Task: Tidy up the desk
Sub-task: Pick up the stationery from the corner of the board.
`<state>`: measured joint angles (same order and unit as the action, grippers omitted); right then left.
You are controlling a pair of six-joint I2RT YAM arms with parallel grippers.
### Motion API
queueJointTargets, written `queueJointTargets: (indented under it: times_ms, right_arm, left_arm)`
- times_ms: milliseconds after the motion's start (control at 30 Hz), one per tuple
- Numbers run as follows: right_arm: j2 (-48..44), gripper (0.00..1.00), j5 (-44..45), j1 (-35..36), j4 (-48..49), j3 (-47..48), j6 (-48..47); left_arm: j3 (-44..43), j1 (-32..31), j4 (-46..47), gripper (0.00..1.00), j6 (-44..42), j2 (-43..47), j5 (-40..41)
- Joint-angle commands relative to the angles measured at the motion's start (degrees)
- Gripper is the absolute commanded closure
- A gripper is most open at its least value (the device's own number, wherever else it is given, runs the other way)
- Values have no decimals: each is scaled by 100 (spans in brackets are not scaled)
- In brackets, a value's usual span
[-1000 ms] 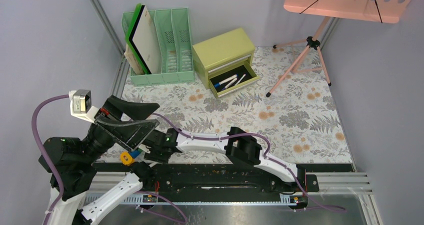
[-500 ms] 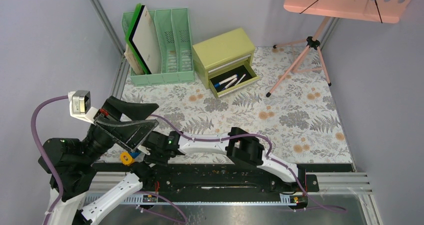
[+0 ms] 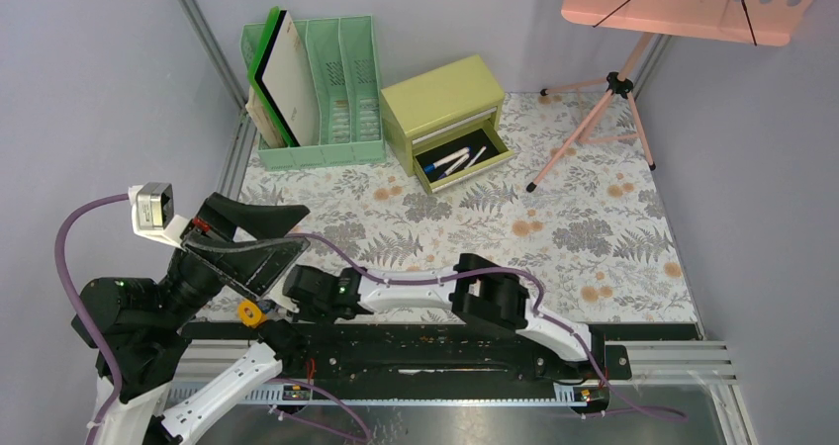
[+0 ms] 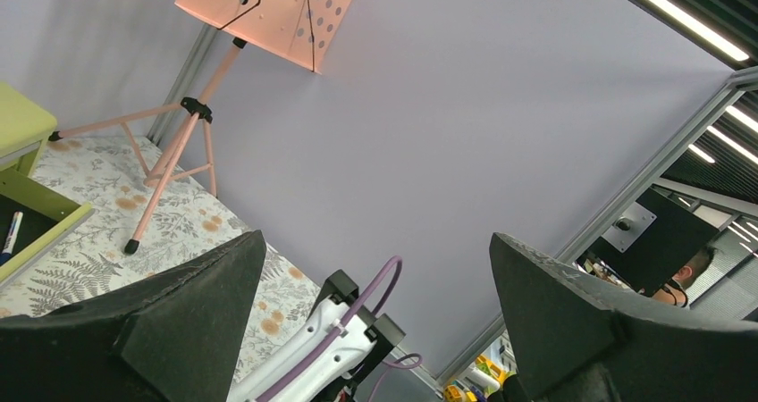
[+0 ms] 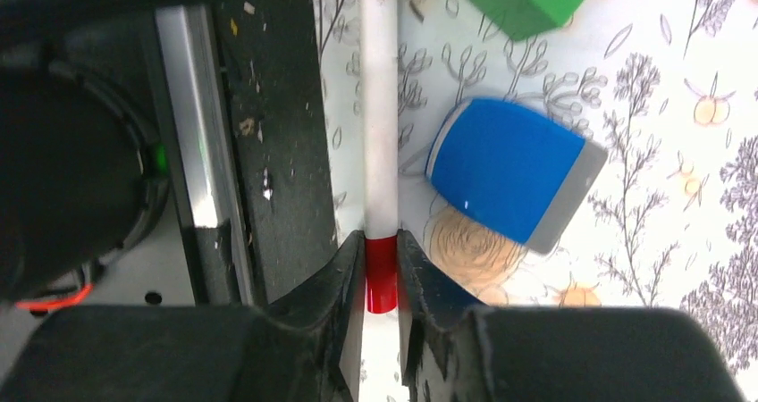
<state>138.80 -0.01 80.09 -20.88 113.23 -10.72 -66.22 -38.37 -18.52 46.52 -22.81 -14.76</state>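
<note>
The desk (image 3: 554,218) is a fern-and-flower printed tabletop. My right gripper (image 5: 380,281) is shut on the red cap of a white marker (image 5: 378,107). The marker lies on the desk along the black front rail (image 5: 259,152). A blue eraser-like block (image 5: 514,183) lies just right of the marker, and a green block (image 5: 518,0) lies beyond it. In the top view the right gripper (image 3: 287,299) reaches to the near-left corner, partly hidden under my left gripper (image 3: 262,242). The left gripper (image 4: 375,317) is open, empty and raised in the air.
A yellow-green drawer chest (image 3: 440,99) stands at the back, its open drawer (image 3: 463,158) holding pens. A green file organiser (image 3: 331,89) with folders stands at the back left. A pink music stand (image 3: 683,0) on a tripod (image 3: 594,119) stands at the back right.
My right gripper has barely moved along the near edge of the desk. The left arm has barely moved.
</note>
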Motion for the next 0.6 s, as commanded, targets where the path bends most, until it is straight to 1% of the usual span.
queueJointTargets:
  times_ms: [0,167,333,467,567]
  right_arm:
    - [-455,84,450,113,5,-1188,-241]
    - [-990,91,528,110,166,-2222,-245]
    - [-1647,100,394,103,263,-3229,63]
    - [-2365,100,300,104,407,-3892,392]
    - [-2991,100,422,103,449,-4258,680]
  left_arm:
    - [-48,-18,109,1,-73,47,98]
    - [-4,-13,30,1,-130,27,121]
    - [66,-19,-47,1,-193,-1,179]
    - [115,-18,-247,1,-241,-31,379]
    - [170,-13,-575,1,-204,3,883]
